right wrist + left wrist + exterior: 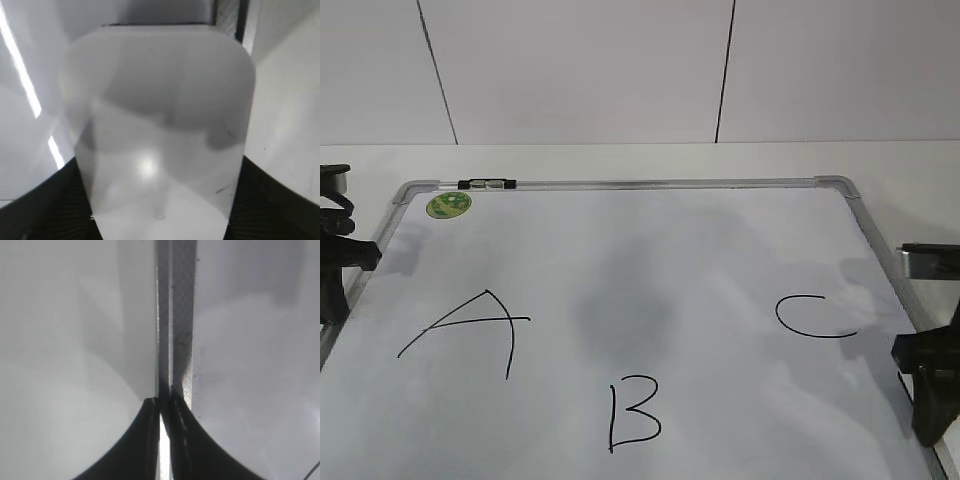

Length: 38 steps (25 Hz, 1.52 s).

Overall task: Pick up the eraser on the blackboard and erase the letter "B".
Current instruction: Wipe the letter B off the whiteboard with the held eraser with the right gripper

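The blackboard (650, 250) is a white board in a grey frame, lying flat. The letter "B" (633, 413) is drawn in black at its front middle. The eraser (160, 100), a smooth white rounded block, fills the right wrist view between the two dark fingers of my right gripper (160, 200), which is shut on it. In the exterior view my right gripper (925, 395) is at the board's right edge and I cannot make out the eraser there. My left gripper (165, 402) is shut and empty over the board's left frame (175, 315); it also shows in the exterior view (335, 290).
A black "A" (470, 330) is at the left of the board and a black "C" (812, 316) at the right. A green sticker (449, 204) and a small black-and-silver clip (487, 184) sit at the far left corner. A white wall stands behind the table.
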Motion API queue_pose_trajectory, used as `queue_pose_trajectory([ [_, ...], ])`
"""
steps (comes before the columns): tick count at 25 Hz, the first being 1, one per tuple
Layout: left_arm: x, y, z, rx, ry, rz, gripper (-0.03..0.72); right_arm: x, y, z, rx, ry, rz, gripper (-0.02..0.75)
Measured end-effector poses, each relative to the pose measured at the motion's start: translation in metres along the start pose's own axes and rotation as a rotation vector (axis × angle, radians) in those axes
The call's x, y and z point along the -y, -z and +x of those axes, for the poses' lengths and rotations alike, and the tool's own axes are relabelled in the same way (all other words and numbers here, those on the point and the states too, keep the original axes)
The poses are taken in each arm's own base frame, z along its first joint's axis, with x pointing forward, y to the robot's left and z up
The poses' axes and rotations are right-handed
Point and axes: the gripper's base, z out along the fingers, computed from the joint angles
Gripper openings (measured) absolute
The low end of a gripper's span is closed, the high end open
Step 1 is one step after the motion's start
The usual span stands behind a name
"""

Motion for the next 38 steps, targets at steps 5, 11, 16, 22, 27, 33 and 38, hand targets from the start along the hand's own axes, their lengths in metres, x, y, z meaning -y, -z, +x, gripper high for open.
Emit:
queue_pose_trajectory([
  [5,0.000,0.000,0.000,0.000,0.000,0.000,0.027,-0.005,0.007,-0.001,-0.004,0.010,0.003,0.554],
  [11,0.000,0.000,0.000,0.000,0.000,0.000,0.027,-0.044,0.018,-0.001,0.046,0.110,0.024,0.553],
  [16,0.000,0.000,0.000,0.000,0.000,0.000,0.027,-0.088,0.040,-0.005,0.178,0.200,0.001,0.553],
  [22,0.000,0.000,0.000,0.000,0.000,0.000,0.027,-0.133,0.043,-0.026,0.200,0.271,0.000,0.553],
  [27,0.000,0.000,0.000,0.000,0.000,0.000,0.027,-0.168,0.028,-0.042,0.158,0.332,0.026,0.553],
  [33,0.000,0.000,0.000,0.000,0.000,0.000,0.027,-0.194,-0.009,-0.049,0.075,0.383,0.075,0.552],
  [38,0.000,0.000,0.000,0.000,0.000,0.000,0.028,-0.197,-0.012,-0.052,0.051,0.384,0.087,0.551],
])
